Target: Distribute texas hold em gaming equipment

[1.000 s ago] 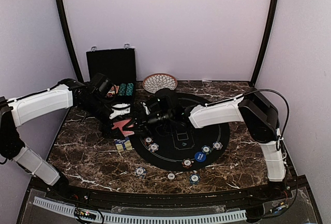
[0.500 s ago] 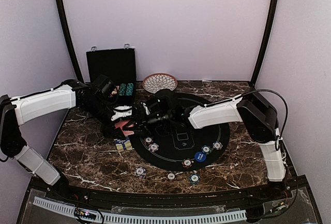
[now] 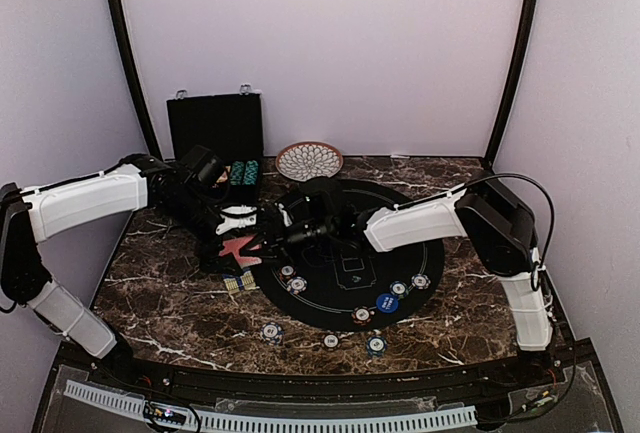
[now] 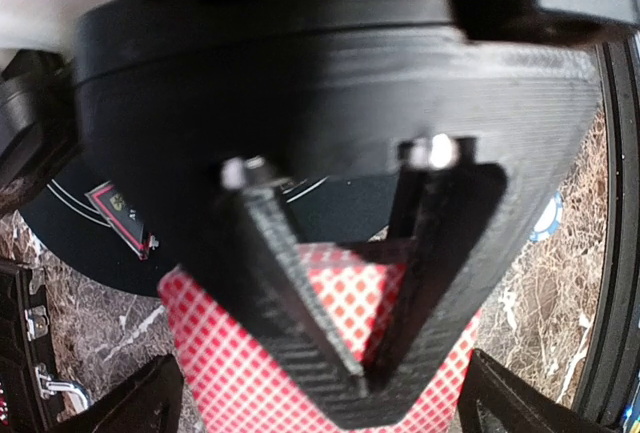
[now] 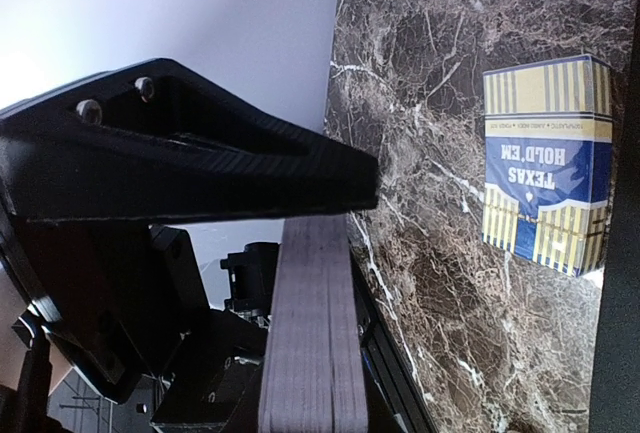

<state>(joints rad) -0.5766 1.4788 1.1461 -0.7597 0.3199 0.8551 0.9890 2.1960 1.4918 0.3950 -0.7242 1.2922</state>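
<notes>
Left claw is spread wide, fingers out at either side, and the deck of cards sits dead ahead between them, red back facing it, over the table at the left rim of the black mat. Right claw pinches that deck across its faces. Left arm's nearest, and it looks set to peel off the top card
</notes>
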